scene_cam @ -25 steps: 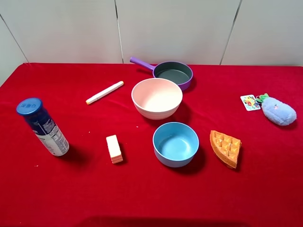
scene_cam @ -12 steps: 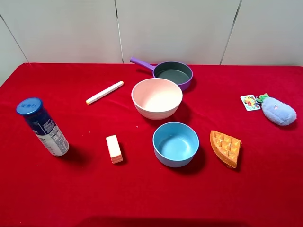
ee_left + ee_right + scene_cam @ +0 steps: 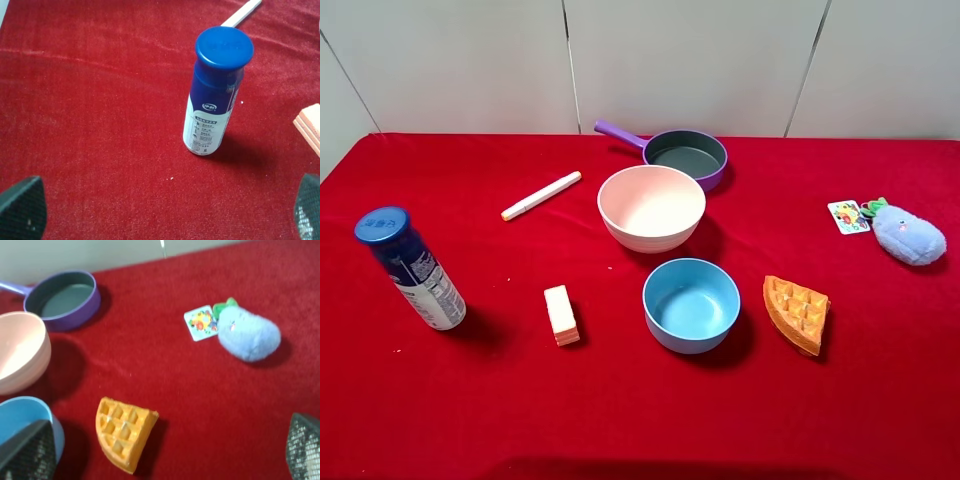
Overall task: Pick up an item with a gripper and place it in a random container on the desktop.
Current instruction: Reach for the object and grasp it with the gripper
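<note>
Over at 3 o'clock on the red desktop (image 3: 620, 420), well apart from the pink bowl (image 3: 650, 236), the blue plush toy (image 3: 910, 236) lies from 10 to 4 o'clock, nearer the right gripper (image 3: 165, 452), whose jaws are spread wide.

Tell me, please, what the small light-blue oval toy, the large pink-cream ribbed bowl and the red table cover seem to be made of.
Light-blue oval toy: plush fabric; fuzzy, matte, soft outline.
Pink-cream ribbed bowl: probably hard plastic, perhaps ceramic; smooth, dull sheen, moulded ribs.
Red table cover: cloth, velvet-like; short nap with faint streaks.
</note>
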